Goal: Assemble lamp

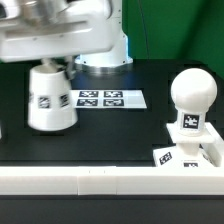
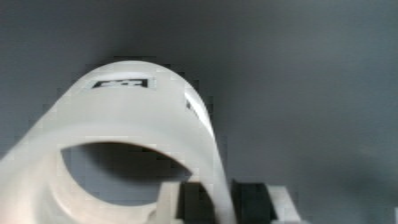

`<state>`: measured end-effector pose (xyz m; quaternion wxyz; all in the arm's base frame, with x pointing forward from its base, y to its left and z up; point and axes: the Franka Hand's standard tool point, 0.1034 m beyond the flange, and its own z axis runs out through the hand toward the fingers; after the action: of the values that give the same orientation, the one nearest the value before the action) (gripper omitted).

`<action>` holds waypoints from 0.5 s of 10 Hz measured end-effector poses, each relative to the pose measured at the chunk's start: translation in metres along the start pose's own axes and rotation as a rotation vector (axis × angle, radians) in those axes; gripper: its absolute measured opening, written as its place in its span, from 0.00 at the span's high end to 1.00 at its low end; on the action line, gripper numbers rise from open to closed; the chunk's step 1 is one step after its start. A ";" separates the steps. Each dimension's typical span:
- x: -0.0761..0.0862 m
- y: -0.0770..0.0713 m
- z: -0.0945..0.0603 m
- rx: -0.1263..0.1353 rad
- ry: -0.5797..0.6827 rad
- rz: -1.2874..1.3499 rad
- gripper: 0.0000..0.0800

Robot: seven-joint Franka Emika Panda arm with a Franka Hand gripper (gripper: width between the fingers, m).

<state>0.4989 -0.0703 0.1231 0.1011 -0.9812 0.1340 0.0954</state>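
Observation:
The white tapered shade (image 1: 50,100) hangs under my gripper at the exterior view's left, its tags facing the camera. In the wrist view the shade (image 2: 134,120) fills the lower left of the frame with its opening toward the camera, and my gripper (image 2: 224,203) is shut on its wall, one dark pad inside the rim and one outside. The round bulb (image 1: 191,92) stands on the square base (image 1: 185,150) at the exterior view's right, by the front rail. Whether the shade touches the table cannot be told.
The marker board (image 1: 103,99) lies flat on the black table behind the shade. A long white rail (image 1: 110,182) runs along the table's front edge. The arm's white body (image 1: 60,30) fills the top left of the exterior view.

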 end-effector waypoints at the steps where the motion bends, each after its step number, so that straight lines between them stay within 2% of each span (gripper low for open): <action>1: 0.009 -0.020 -0.021 0.018 -0.002 0.022 0.94; 3: 0.032 -0.052 -0.069 0.041 -0.012 0.062 0.94; 4: 0.042 -0.060 -0.086 0.047 -0.018 0.082 0.94; 5: 0.053 -0.062 -0.096 0.050 -0.014 0.083 0.94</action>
<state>0.5816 -0.0463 0.2151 0.1222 -0.9713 0.1763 0.1029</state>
